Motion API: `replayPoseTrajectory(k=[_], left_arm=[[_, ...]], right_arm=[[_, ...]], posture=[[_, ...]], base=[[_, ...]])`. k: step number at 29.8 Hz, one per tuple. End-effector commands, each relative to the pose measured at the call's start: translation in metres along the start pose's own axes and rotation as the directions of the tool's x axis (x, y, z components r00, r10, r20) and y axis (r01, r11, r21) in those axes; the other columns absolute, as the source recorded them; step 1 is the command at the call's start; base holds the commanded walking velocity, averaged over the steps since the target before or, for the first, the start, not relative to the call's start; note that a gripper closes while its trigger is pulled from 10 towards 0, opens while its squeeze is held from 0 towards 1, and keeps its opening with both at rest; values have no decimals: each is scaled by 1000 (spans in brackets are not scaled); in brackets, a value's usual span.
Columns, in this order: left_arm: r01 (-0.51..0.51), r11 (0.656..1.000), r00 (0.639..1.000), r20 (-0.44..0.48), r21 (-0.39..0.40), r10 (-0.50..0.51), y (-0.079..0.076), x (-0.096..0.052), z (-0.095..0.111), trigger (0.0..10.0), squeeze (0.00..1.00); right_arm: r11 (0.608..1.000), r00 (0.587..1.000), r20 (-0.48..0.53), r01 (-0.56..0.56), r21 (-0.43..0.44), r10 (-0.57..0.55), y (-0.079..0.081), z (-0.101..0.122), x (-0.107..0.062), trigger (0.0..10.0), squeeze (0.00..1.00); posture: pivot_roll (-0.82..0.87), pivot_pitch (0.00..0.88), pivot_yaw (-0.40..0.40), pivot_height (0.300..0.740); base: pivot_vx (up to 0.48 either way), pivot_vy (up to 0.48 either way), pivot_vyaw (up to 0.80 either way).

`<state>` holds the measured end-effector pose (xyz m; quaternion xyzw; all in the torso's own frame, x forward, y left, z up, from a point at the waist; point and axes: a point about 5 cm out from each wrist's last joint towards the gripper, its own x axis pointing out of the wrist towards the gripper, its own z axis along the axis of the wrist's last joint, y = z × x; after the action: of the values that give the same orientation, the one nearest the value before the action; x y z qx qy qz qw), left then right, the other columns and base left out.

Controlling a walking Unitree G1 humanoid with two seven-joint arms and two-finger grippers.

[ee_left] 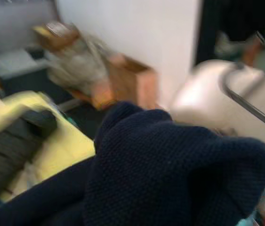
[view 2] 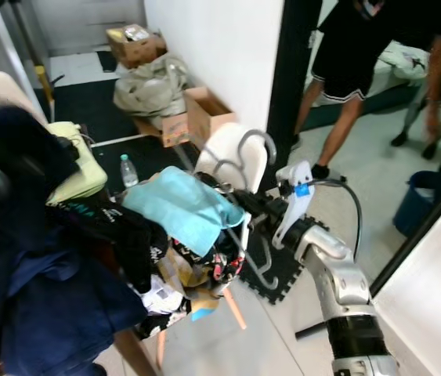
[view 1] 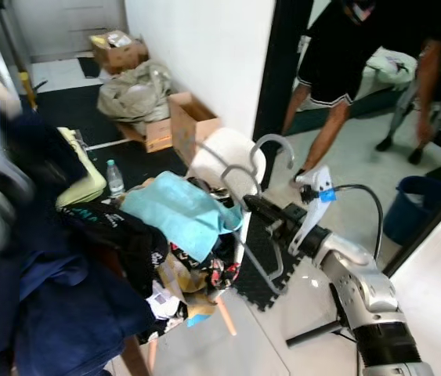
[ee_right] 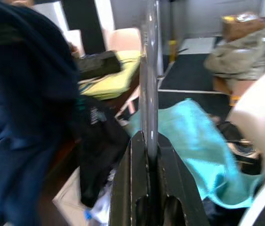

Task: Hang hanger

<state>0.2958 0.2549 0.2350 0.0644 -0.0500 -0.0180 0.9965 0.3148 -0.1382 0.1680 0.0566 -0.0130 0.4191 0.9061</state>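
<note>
The right gripper is clamped tight on the grey hanger; the wrist view shows the bar pinched between its two black fingers. In the head views the hanger stands roughly upright, its hook up at twelve o'clock from the grip and its lower loop dangling at six, just in front of the white chair back. At about nine o'clock from the gripper lies a turquoise cloth on top of a heap of clothes on the chair. Further out at nine, dark navy garments crowd the left side, blurred. The left gripper I cannot make out, so I cannot tell its state. A person stands at one o'clock, beyond the doorway. To do this well, I'd say keep the hook uppermost, lift it clear of the cloth, and steady it before offering it to a rail; no rail is visible from here.
</note>
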Motion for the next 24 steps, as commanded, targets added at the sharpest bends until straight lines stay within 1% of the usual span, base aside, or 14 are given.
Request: replayPoseTrajectory(k=[1, 2, 3, 4, 5, 7, 10, 11, 12, 14, 19, 20, 21, 24], left_arm=[[27, 1000, 1000, 7, 13, -27, -5, -5, 2, 10000, 0], [27, 1000, 1000, 7, 13, -27, -5, -5, 2, 10000, 0], [46, 995, 992, -125, 87, -35, -9, -15, -25, 10000, 0], [46, 995, 992, -125, 87, -35, -9, -15, -25, 10000, 0], [50, 988, 971, -240, 146, -13, -7, -26, -48, 10000, 0], [22, 984, 935, -352, 178, 43, 3, -43, -69, 10000, 0], [0, 985, 934, -351, 170, 61, 9, -45, -67, 10000, 27], [-25, 989, 941, -330, 144, 72, 13, -47, -63, 10000, 604], [-28, 991, 948, -310, 133, 69, 16, -48, -57, 10000, 1000], [-28, 992, 952, -298, 126, 65, 17, -49, -54, 10000, 1000], [199, 968, 949, -276, 156, -150, 6, -62, -46, 10000, 1000], [231, 966, 948, -250, 113, -197, 3, -68, -43, 10000, 1000], [258, 966, 950, -187, 15, -251, -1, -75, -37, 10000, 1000], [282, 957, 950, -123, -63, -288, -4, -81, -30, 10000, 1000]], right_arm=[[999, 999, -6, -53, 5, 53, 7, 1, 1, 10000, 0], [999, 999, -6, -53, 5, 53, 7, 1, 1, 10000, 0], [996, 995, -20, -93, 7, 93, 11, 0, -1, 10000, 0], [996, 995, -20, -93, 7, 93, 11, 0, -1, 10000, 0], [992, 991, -29, -127, 10, 127, 14, 0, -1, 10000, 0], [984, 984, -35, -177, 22, 177, 21, 0, -2, 10000, 0], [979, 979, -33, -201, 30, 202, 24, 1, -2, 10000, 0], [974, 973, -35, -225, 37, 226, 27, 1, -3, 10000, 0], [966, 965, -49, -255, 35, 256, 31, 1, -4, 10000, 0], [961, 959, -58, -274, 33, 276, 33, 0, -5, 10000, 0], [967, 964, -84, -254, 9, 254, 31, 0, -4, 10000, 0], [971, 969, -75, -237, 7, 237, 29, 2, -3, 10000, 0], [975, 973, -63, -221, 8, 221, 26, 5, -3, 10000, 0], [976, 975, -56, -215, 10, 216, 25, 7, -3, 10000, 0]], posture=[[10, 0, -27, 740], [10, 0, -27, 740], [16, 0, -29, 740], [16, 0, -29, 740], [18, 0, -27, 740], [16, 0, -25, 740], [18, 0, -24, 740], [18, 0, -24, 740], [18, 0, -24, 740], [18, 0, -24, 740], [15, 0, -20, 740], [17, 0, -20, 740], [22, 0, -21, 740], [23, 0, -22, 740]], base=[[0, 0, 0], [0, 0, 0], [0, 0, 0], [0, 0, 0], [0, 0, 0], [0, 0, 0], [0, 0, 0], [0, 0, 0], [0, 0, 0], [0, 0, 0], [0, 0, 0], [0, 0, 0], [0, 0, 0], [0, 0, 0]])
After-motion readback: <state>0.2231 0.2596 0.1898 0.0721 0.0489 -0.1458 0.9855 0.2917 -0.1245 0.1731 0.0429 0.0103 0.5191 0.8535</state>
